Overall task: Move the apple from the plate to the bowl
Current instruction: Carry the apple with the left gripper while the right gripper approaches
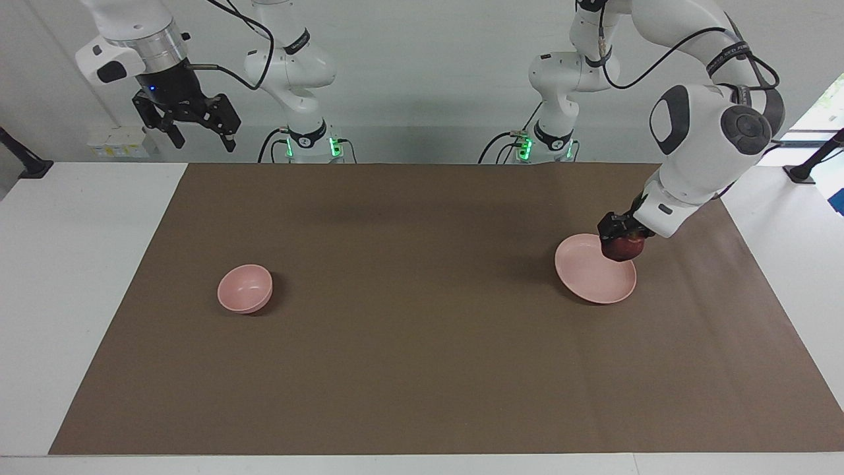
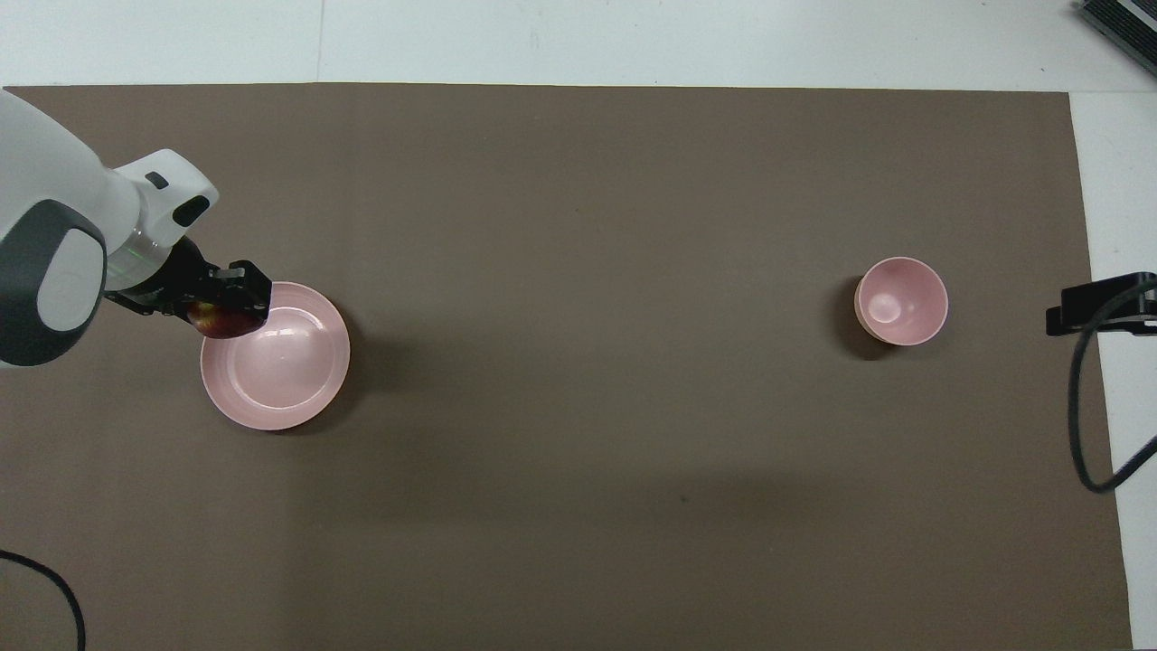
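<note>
Left gripper pinching the apple, lifted well above the plate rim. Best carried level and high toward the bowl, well apart from the plate, then lowered inside before release. Right gripper spread, waiting aloft.

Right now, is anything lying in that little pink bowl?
Nothing: the bowl shows only its bare pink inside. The apple is up in the left gripper's fingers, over the plate's rim.

Apple dark red, yellowish patch; plate pale pink; bowl pale pink; mat brown.
</note>
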Tool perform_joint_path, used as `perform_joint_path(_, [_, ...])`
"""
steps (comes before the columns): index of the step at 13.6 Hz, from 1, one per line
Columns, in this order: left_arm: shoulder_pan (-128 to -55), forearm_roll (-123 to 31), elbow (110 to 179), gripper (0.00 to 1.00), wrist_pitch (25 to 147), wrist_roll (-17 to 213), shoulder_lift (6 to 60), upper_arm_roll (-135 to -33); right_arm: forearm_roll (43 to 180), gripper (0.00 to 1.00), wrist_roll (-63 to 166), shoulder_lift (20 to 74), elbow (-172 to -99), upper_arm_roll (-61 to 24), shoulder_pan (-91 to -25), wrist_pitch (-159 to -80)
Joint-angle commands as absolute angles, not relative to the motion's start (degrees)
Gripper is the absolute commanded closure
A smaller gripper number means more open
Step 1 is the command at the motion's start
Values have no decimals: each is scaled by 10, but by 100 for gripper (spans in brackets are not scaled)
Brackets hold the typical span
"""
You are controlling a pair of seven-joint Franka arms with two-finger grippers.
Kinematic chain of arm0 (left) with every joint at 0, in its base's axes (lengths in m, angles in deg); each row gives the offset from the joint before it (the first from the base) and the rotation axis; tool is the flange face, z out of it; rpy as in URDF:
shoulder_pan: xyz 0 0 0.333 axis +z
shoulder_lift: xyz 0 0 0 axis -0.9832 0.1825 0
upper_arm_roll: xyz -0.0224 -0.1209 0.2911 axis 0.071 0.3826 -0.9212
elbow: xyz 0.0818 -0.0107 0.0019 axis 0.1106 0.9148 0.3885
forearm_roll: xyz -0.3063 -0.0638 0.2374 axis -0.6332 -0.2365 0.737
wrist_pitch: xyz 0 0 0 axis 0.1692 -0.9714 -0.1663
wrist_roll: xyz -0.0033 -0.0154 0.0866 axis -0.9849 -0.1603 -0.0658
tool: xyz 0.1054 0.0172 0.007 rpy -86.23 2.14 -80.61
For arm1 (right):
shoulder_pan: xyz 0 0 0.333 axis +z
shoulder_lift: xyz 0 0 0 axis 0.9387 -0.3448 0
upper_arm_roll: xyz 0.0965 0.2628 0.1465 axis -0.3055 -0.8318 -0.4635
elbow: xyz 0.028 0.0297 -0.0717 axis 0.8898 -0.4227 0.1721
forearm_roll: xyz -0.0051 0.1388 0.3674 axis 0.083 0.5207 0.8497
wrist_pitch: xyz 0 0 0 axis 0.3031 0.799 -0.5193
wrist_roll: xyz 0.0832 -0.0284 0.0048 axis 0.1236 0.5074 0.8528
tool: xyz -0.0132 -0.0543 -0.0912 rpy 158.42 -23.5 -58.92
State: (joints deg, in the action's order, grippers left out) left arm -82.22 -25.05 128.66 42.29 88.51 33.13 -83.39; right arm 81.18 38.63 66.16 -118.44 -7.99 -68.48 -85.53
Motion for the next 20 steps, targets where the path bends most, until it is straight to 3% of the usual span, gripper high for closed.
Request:
perform_joint_path(1, [-822,-280,1236,100,376,882,338,-839,813,0,399,670,-1192,-81,-688,-853])
perform_joint_path(8, [-829,-338,1206,100,358,885,347,-839,820,0,515,668,-1216,-85,-682,-861])
perform_joint_path(11, [-840,-363,1206,100,301,894,343,-835,872,0,514,666,-1260,-86,-681,-920])
perform_joint_path(14, [-856,-378,1206,100,294,988,341,-816,988,0,514,655,-1299,-86,-681,-946])
perform_joint_path(20, [-857,-559,1206,100,292,1199,342,-802,1203,0,521,655,-1389,-87,-663,-993])
